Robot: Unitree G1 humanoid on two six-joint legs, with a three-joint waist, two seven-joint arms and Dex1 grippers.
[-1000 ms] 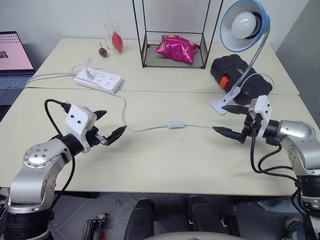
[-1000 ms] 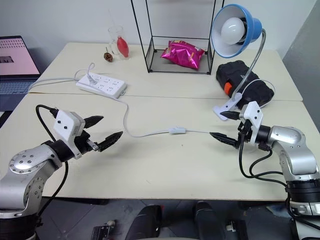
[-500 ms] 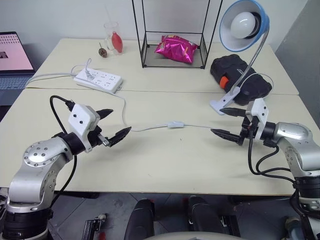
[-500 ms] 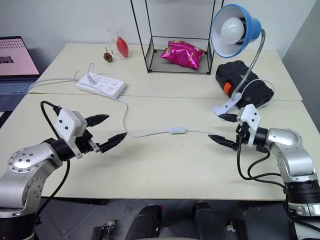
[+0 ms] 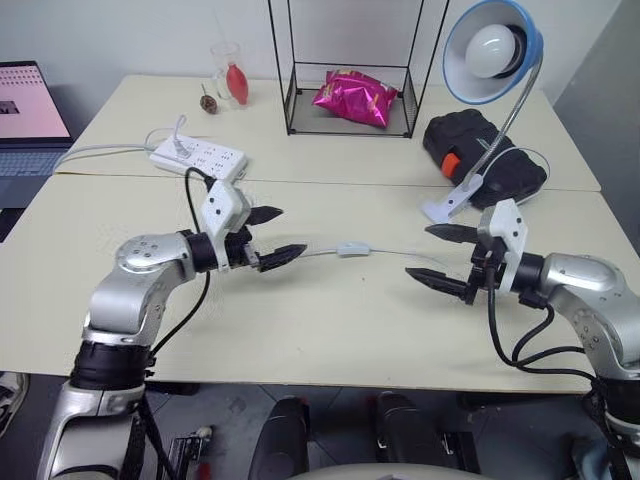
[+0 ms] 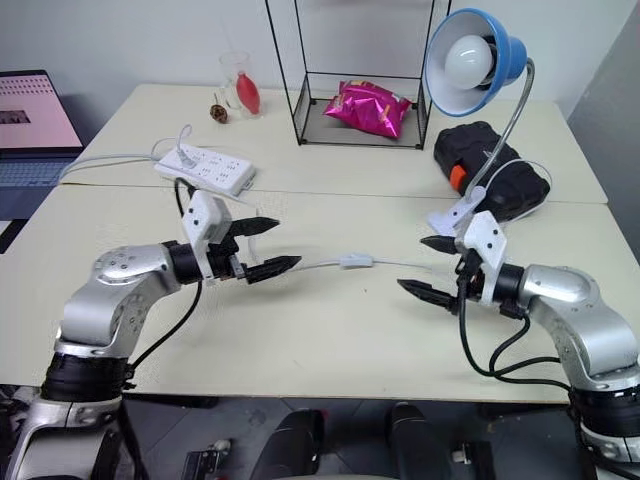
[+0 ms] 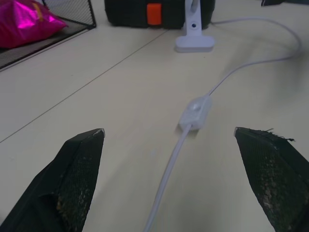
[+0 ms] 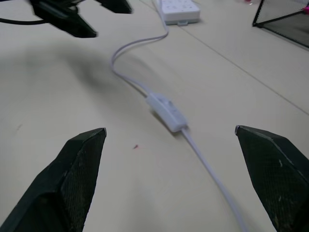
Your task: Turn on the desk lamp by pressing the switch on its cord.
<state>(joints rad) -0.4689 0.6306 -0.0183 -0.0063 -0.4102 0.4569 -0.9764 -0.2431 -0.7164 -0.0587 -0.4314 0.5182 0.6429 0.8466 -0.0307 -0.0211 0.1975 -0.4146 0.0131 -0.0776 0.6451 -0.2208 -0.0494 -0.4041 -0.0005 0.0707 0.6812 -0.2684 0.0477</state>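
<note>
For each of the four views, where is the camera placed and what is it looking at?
Left and right eye views: from the head, looking down over the beige table; both arms show, with the left gripper and right gripper open.
Left wrist view: along its own black fingers toward the small white cord switch and the white lamp clip base.
Right wrist view: along its fingers toward the same switch, with the left gripper beyond.
All views share the switch.
</note>
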